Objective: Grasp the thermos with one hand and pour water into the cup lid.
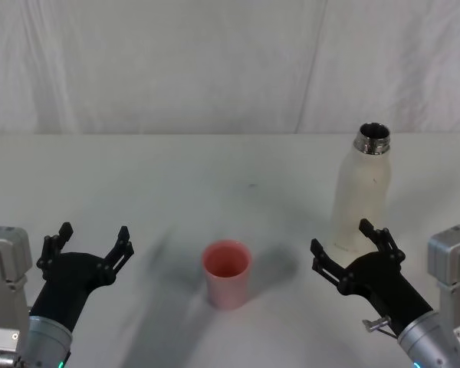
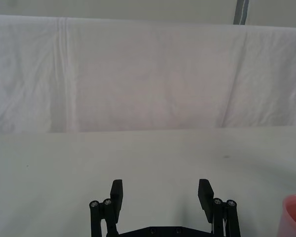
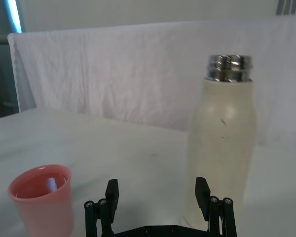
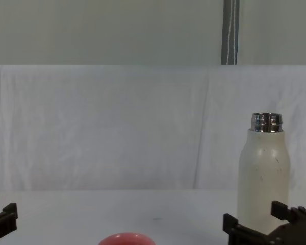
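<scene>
The thermos (image 1: 360, 195) stands upright on the white table (image 1: 215, 176), its long axis vertical and its open steel threaded neck pointing straight up. No cap is on it; the head view looks down into the dark mouth. Its cream-white body bears a few small dark specks, and no lettering can be read on it in any view.

The cup lid (image 1: 228, 274) stands to the left of the thermos and nearer the robot, well apart from it, mouth upward. It is a small pink-red cup; whether it holds liquid cannot be told.

The right gripper (image 1: 354, 241) is just in front of the thermos, on the robot's side of it, at the height of the bottle's lower part. Its fingers (image 3: 202, 190) are spread wide apart and hold nothing. In the right wrist view the thermos (image 3: 222, 143) rises just beyond one finger, set off to that side instead of centred between the two, and the cup lid (image 3: 42, 197) shows off to the other side. In the chest view the gripper (image 4: 262, 224) overlaps the base of the thermos (image 4: 263, 171); whether it touches the bottle cannot be told.

The left gripper (image 1: 92, 245) is far to the left of the thermos, beyond the cup lid, low over the table, its fingers (image 2: 116, 192) also wide apart and empty.

A white cloth (image 4: 117, 127) hangs behind the table, past the thermos.
</scene>
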